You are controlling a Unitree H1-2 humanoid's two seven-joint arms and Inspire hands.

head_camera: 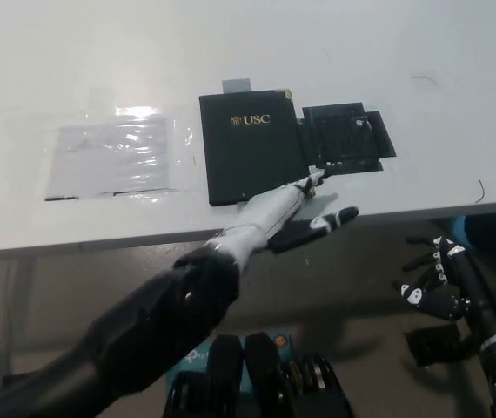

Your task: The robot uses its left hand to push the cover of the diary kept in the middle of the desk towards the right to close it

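Note:
A black diary [250, 145] with gold "USC" lettering lies shut in the middle of the white desk [335, 52]. A black flap piece [345, 139] sticks out from its right side. My left hand [284, 212] reaches over the desk's front edge, fingers stretched out flat, fingertips [316, 178] above the diary's lower right corner. It holds nothing. My right hand [435, 279] hangs below the desk at the lower right, fingers spread.
A clear plastic sleeve [113, 158] lies flat on the desk left of the diary. A small grey tab [237, 84] shows behind the diary's top edge. The desk's front edge [100, 242] runs across the middle of the view.

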